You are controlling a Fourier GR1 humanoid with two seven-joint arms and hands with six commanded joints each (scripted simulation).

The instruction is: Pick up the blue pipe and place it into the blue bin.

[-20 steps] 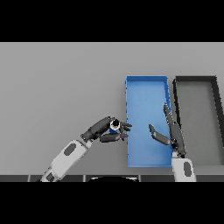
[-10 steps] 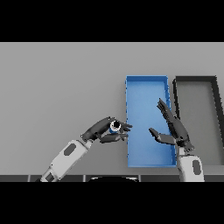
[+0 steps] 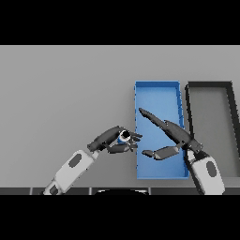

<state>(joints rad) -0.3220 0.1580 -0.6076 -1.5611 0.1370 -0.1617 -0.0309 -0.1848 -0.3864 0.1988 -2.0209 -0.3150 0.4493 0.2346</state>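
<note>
There's a dark grey bin [image 3: 210, 89] sitting on the far right of the plain grey table [image 3: 65, 93], long side running away from the viewer. Its right edge runs off past the frame and the inside looks the same flat grey as the tabletop.

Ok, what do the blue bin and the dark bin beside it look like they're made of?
The blue bin looks like moulded plastic: one even saturated blue, thin straight walls, matte with no glints. The dark bin looks like the same build in black or charcoal, also matte; painted metal can't be ruled out. The blue pipe, held in the left robot hand, shows too little to judge.
</note>
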